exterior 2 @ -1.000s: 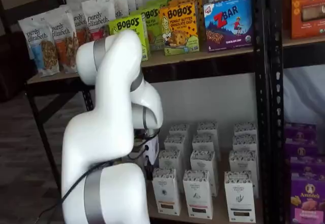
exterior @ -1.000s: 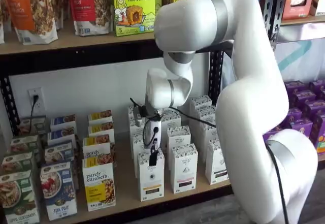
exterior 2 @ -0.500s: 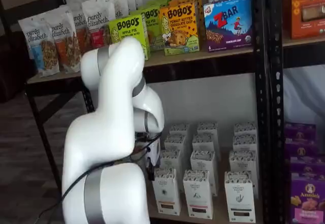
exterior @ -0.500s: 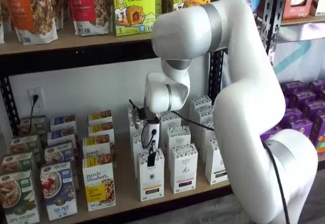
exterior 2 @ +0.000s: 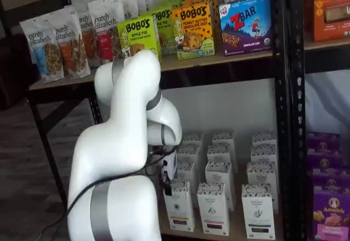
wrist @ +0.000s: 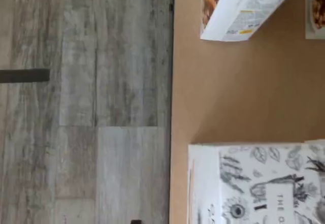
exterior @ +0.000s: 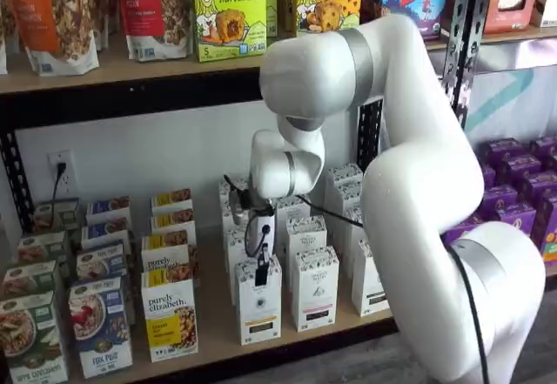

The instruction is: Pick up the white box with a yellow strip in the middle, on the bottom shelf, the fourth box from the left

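The gripper (exterior: 261, 272) is hovering directly above the white box (exterior: 258, 306), which is standing at the front of the bottom shelf (exterior: 218, 336), not yet grasped. Jaws are probably standing wide; fingers show side-on. Descent, closing and lifting are remaining.

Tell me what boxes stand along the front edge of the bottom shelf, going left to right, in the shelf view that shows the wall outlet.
Green-fronted cereal box → blue-fronted cereal box → purely elizabeth box → the white box, with the gripper at its top → white carton with a pink strip → another white carton, partly behind the arm.
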`<action>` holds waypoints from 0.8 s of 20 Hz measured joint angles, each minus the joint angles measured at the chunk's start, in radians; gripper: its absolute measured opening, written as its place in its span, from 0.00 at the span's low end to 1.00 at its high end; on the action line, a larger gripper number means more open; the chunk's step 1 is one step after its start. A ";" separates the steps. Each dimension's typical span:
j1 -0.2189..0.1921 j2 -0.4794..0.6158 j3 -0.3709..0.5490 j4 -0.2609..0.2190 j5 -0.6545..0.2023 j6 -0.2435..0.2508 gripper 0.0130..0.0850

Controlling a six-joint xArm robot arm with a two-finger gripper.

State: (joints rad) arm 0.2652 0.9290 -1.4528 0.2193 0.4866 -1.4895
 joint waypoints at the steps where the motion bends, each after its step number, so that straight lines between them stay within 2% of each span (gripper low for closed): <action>1: -0.002 0.007 -0.008 -0.005 0.001 0.002 1.00; 6: -0.011 0.048 -0.061 -0.012 0.015 0.000 1.00; 16: -0.022 0.107 -0.129 -0.058 0.032 0.030 1.00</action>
State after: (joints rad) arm 0.2430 1.0364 -1.5817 0.1617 0.5186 -1.4596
